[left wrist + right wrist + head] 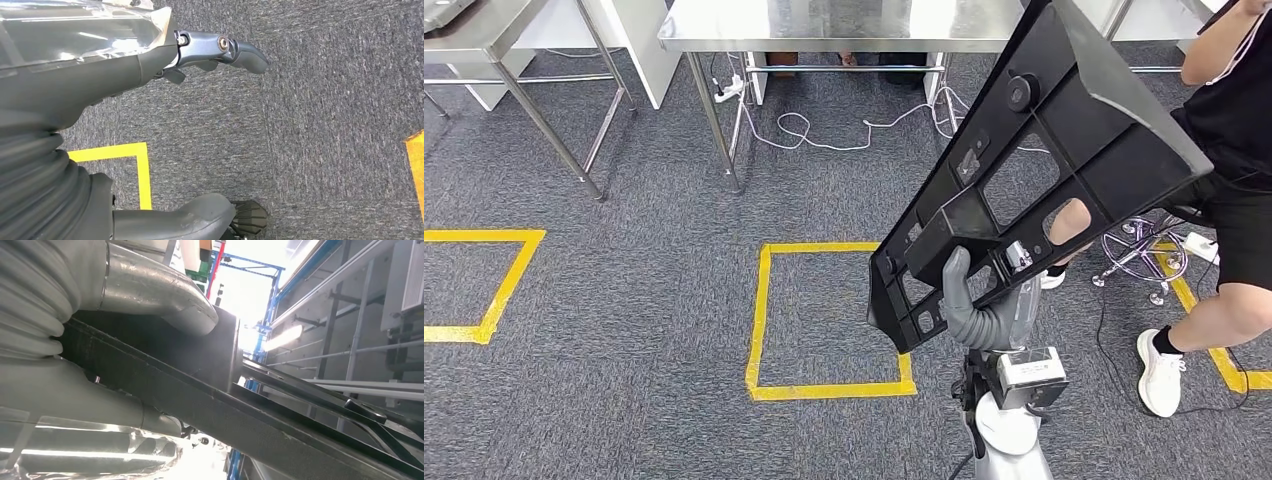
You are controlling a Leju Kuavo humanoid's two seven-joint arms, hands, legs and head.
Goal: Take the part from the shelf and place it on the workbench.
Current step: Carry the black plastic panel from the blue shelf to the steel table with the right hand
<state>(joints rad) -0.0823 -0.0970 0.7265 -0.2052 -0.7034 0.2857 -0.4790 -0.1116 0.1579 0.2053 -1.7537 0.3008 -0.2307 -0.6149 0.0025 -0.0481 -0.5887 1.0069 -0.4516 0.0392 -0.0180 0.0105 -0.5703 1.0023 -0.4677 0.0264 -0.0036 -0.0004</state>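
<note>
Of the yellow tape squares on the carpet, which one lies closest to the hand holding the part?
The complete middle square, just left of the right hand gripping the black part. The left-edge square lies much farther off; the right one is mostly cut off beside the person.

The robot's right arm [1009, 440] rises from the lower edge of the head view, forearm upright, its right hand [984, 305] wrapped around the lower end of a large black part [1044, 150], thumb up the near face and fingers [1024, 300] curled behind. In the right wrist view the thumb [165, 297] presses flat on the black surface. The left hand [200, 55] hangs over the floor, holding nothing, fingers [245, 52] extended and apart from the thumb [200, 217].
</note>
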